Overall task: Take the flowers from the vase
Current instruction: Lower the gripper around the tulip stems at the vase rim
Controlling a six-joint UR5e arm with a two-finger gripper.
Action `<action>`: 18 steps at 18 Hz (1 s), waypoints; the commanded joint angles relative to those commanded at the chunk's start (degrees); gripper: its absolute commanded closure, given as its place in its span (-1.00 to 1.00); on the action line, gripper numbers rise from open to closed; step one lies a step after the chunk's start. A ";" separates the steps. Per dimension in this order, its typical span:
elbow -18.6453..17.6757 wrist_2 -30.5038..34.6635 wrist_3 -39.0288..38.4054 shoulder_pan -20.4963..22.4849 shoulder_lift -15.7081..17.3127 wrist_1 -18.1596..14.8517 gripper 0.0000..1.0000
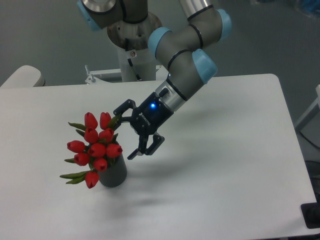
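The gripper (128, 131) hangs released, fingers spread wide, just right of the flowers (95, 144) at centre-left of the frame. They stand in the vase (114, 173) on the white table (225, 190).

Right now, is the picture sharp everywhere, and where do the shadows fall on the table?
In the camera view, the red flowers and dark vase look fairly sharp; the gripper, jaws open, is slightly soft. Lighting is even, with no harsh glare on the white table. Faint, diffuse shadows lie on the table right of the vase and under the arm.
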 joint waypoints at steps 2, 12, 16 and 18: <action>0.09 -0.26 -0.17 -1.14 -0.09 0.35 -1.00; 0.26 -0.35 -0.97 -3.87 -2.29 2.38 -1.00; 0.53 -2.45 -0.97 -3.78 -2.81 2.46 -1.00; 0.62 -3.25 -0.97 -3.52 -2.90 2.38 -0.72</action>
